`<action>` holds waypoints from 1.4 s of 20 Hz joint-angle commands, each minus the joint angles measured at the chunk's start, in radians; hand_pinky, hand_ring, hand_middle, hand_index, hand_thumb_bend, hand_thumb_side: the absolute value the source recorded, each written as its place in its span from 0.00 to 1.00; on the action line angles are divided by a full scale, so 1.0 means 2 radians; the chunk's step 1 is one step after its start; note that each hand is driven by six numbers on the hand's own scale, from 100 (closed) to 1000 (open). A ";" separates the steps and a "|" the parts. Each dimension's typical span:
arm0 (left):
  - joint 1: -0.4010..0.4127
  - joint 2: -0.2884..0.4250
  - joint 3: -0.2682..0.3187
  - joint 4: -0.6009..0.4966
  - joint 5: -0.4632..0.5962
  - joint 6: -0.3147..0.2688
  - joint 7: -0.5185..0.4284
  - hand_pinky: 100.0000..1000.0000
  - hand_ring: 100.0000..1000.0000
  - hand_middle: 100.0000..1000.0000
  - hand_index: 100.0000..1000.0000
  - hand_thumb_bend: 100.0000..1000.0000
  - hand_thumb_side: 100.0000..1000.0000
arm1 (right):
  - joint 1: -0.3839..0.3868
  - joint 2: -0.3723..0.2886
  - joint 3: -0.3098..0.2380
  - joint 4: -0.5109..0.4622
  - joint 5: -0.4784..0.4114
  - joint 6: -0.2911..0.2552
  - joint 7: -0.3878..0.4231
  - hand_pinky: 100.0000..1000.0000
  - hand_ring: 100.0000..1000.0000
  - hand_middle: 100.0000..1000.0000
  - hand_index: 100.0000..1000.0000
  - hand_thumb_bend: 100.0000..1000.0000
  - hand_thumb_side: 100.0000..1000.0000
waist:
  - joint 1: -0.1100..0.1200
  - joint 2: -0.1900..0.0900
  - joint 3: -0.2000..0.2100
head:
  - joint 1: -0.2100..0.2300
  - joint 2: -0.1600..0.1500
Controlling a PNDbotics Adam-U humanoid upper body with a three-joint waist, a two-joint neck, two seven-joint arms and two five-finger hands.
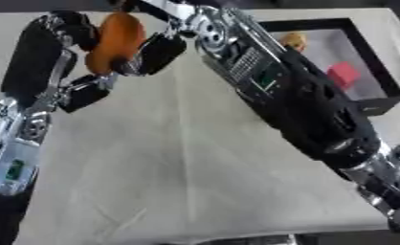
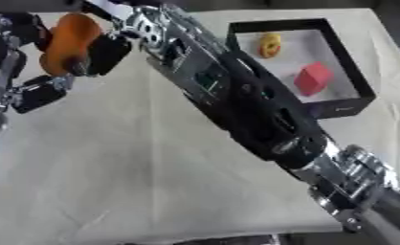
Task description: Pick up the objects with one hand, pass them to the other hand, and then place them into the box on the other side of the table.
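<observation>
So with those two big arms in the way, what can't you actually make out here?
- Box: in the left eye view the right arm hides its near left part; the right eye view shows more.
- Yellow thing in the box: too blurred to identify.
- Orange object: both hands' fingers cover parts of it.
- Right hand: which fingers touch the object cannot be told.
- Left hand: cut off by the right eye view's left edge.

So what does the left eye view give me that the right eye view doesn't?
Only the left eye view shows the left arm's whole forearm, down to the lower left corner. The right eye view shows more of the box, with the yellow piece and red block clear inside. Both show the orange object between the left hand and the right hand, fingers of both touching it.
</observation>
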 commanded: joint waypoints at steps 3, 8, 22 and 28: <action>-0.005 0.004 -0.003 -0.011 0.000 -0.013 0.009 0.45 0.31 0.25 0.35 0.00 0.00 | -0.010 0.000 0.001 0.005 0.001 -0.003 0.008 0.85 0.80 0.75 0.90 0.29 0.00 | 0.002 -0.012 0.001 | -0.002 -0.005; -0.005 0.004 -0.003 -0.009 -0.002 -0.020 0.014 0.46 0.31 0.26 0.36 0.00 0.00 | -0.009 0.003 0.002 0.012 -0.011 0.007 0.008 0.83 0.71 0.51 0.77 0.18 0.00 | 0.002 -0.011 0.002 | -0.004 -0.001; 0.000 0.002 -0.001 -0.007 -0.017 -0.001 0.059 0.56 0.42 0.39 0.56 0.23 0.00 | -0.008 0.000 0.007 0.007 -0.066 0.047 0.013 0.64 0.31 0.00 0.30 0.32 0.00 | 0.001 -0.013 0.002 | -0.008 0.003; 0.003 0.002 0.000 0.003 -0.017 0.034 0.069 0.73 0.67 0.67 0.95 0.60 0.00 | -0.004 -0.006 0.002 -0.005 -0.085 0.057 0.019 0.63 0.29 0.00 0.30 0.32 0.00 | 0.001 -0.012 0.001 | -0.009 0.004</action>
